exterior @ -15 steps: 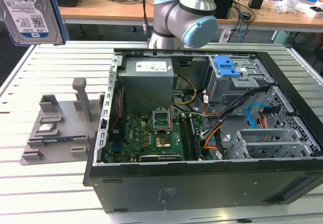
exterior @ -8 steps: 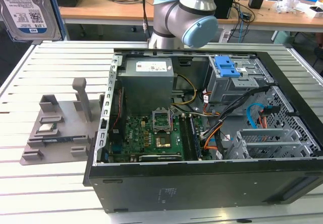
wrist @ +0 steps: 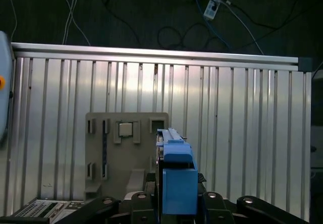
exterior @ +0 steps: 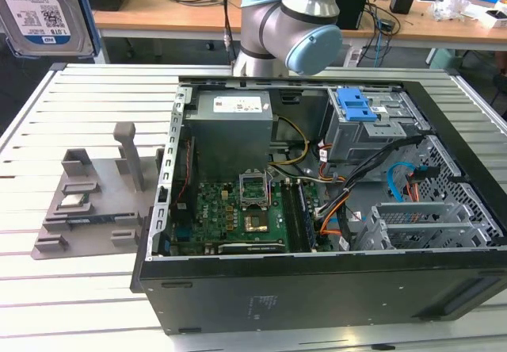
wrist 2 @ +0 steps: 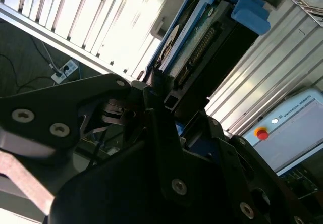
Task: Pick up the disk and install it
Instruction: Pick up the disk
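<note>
— One check first: which step is in hand?

— Transfer, by judgement. The gripper (wrist: 176,208) has its fingers (wrist: 204,204) closed on the disk (wrist: 174,153). The disk is held edge-on, clear of the table (wrist: 242,133) and above the grey fixture (wrist: 98,148). In the exterior view the disk (exterior: 43,11) hangs at the upper left, well apart from the computer case (exterior: 317,288). Pick-up is done; installation is not.

— What does installation call for?

— As a judgement: the blue bracket (wrist 2: 250,12) must come square to the drive cage (exterior: 360,110), the grey one without the blue latch. Entry must not foul the cables (exterior: 348,201) lying just beside the cage. A tilted entry could jam.

— Contents of the containers?

— Case: power supply (exterior: 234,122), motherboard (exterior: 238,217), cables and the drive cage. Whether the cage has a free bay cannot be told. Fixture: a small square chip (exterior: 73,201) sits in one recess. Its upright posts stand bare.
</note>
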`<state>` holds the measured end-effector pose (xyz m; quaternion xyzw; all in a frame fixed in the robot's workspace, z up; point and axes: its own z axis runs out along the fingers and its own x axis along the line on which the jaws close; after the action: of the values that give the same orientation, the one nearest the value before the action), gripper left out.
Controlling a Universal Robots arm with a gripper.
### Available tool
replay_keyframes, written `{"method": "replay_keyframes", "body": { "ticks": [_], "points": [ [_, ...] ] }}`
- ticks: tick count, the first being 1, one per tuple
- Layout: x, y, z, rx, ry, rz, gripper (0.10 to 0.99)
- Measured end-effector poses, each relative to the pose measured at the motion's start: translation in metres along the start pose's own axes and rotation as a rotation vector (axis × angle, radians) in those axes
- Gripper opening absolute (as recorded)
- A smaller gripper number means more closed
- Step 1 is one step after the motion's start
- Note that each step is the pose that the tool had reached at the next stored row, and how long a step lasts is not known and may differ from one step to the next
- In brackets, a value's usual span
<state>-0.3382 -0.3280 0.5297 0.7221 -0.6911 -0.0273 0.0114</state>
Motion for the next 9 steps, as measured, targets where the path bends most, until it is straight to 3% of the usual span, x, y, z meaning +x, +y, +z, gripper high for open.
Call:
{"method": "replay_keyframes", "body": {
  "ticks": [9],
  "points": [
    [-0.0004, 0.0006, -0.0153, -0.002, -0.0001, 0.000, 0.365]
  ]
}}
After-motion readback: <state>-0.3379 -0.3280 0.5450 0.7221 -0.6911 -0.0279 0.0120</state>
